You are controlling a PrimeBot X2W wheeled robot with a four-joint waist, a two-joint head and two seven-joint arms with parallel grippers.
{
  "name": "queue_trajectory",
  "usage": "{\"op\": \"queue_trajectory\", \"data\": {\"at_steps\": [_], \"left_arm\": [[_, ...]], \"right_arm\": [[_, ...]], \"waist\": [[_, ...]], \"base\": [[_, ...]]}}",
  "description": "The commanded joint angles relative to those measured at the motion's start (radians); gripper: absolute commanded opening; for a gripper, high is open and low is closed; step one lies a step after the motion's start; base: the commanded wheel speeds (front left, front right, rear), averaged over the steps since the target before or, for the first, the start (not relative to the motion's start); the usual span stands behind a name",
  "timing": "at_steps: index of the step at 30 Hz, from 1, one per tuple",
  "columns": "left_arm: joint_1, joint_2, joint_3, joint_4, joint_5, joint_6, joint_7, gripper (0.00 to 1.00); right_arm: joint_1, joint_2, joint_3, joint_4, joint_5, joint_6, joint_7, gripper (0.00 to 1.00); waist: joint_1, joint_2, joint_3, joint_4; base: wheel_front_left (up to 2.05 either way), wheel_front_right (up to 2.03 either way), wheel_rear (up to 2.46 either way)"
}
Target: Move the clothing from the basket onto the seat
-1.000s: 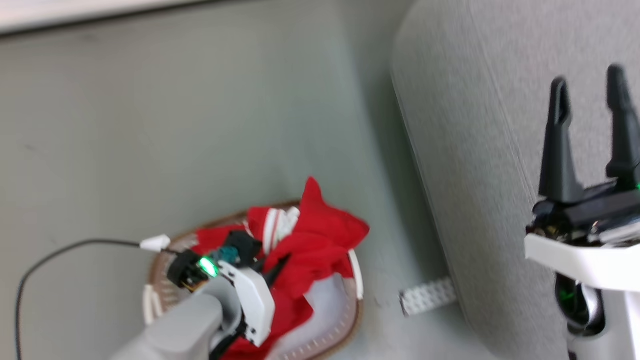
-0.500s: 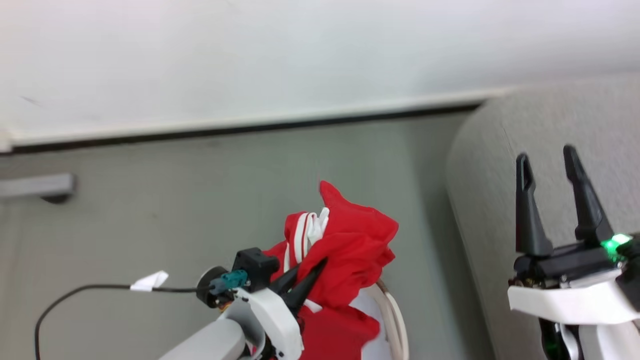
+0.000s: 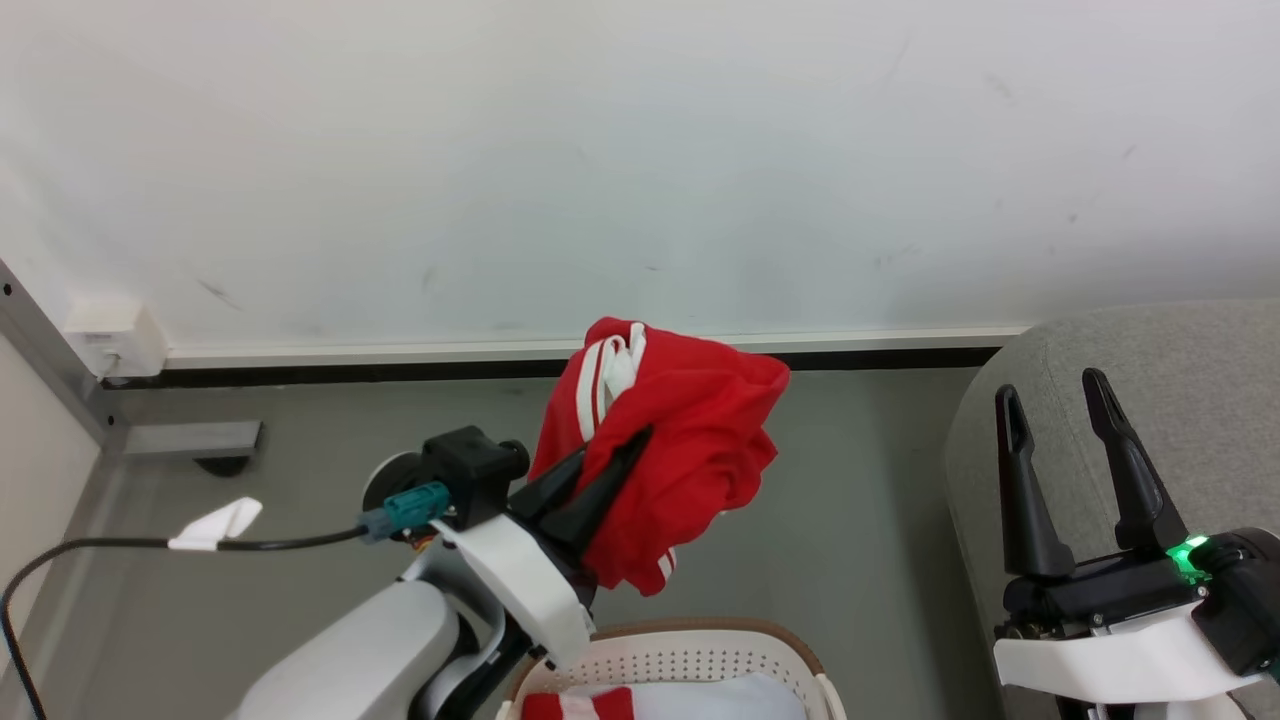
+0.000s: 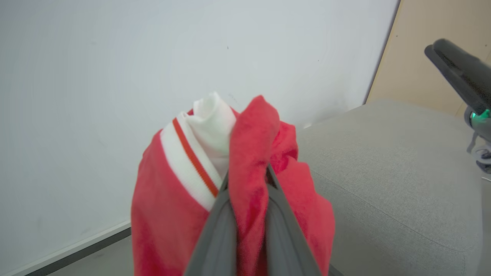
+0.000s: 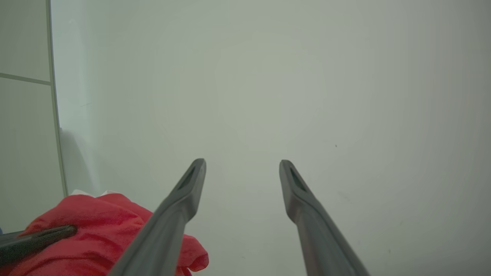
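My left gripper (image 3: 615,450) is shut on a bunched red garment with white stripes (image 3: 680,440), held up in the air above the basket (image 3: 690,662). In the left wrist view the fabric (image 4: 245,168) is pinched between the two fingers. The white perforated basket with its brown rim sits at the bottom of the head view, with more red and white clothing (image 3: 575,704) inside. The grey seat (image 3: 1190,380) lies to the right; it is also in the left wrist view (image 4: 391,168). My right gripper (image 3: 1052,390) stands open over the seat's edge, with nothing between its fingers (image 5: 191,188).
A white wall (image 3: 640,160) with a pale skirting strip and a dark gap runs across the back. A black cable with a white tag (image 3: 215,525) trails from the left wrist. A grey bracket (image 3: 190,440) sits on the grey floor at left.
The head view has tilted up, so wall fills the top now. My left gripper has lifted the red garment clear of the basket. The right gripper stays open.
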State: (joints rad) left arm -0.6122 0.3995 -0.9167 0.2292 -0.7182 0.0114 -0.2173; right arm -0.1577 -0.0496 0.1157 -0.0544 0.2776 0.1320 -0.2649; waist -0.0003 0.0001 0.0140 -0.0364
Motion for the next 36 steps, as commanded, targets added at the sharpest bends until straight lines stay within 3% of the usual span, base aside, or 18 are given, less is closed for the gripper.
{"op": "queue_trajectory", "data": {"at_steps": [1, 10, 18, 28, 36], "left_arm": [[-0.013, 0.017, 0.008, -0.024, -0.009, 0.010, 0.009, 0.00], [-0.026, 0.064, 0.048, -0.127, -0.022, 0.056, 0.038, 0.00], [-0.014, 0.065, 0.050, -0.144, -0.026, 0.066, 0.031, 0.00], [0.008, 0.009, 0.016, -0.130, -0.031, 0.059, 0.022, 0.00], [0.013, -0.051, -0.041, -0.131, -0.021, 0.040, 0.031, 0.00]], "right_arm": [[0.018, -0.002, 0.002, 0.004, 0.007, -0.002, 0.001, 1.00], [0.028, -0.001, 0.031, 0.009, -0.001, -0.002, 0.001, 1.00], [0.024, -0.007, 0.099, 0.033, -0.031, -0.002, 0.001, 1.00], [-0.008, -0.045, 0.307, 0.173, -0.081, -0.002, 0.001, 1.00], [-0.079, -0.020, 0.353, 0.313, -0.054, -0.002, 0.001, 1.00]], "waist": [[0.0003, -0.0001, -0.006, -0.001], [0.0003, -0.0001, -0.016, -0.018], [0.0003, -0.0001, -0.018, -0.018], [0.0003, -0.0001, -0.038, 0.047], [0.0003, -0.0001, -0.061, 0.137]], "base": [[0.00, 0.00, 0.00], [0.00, 0.00, 0.00], [0.00, 0.00, 0.00], [0.00, 0.00, 0.00], [0.00, 0.00, 0.00]]}}
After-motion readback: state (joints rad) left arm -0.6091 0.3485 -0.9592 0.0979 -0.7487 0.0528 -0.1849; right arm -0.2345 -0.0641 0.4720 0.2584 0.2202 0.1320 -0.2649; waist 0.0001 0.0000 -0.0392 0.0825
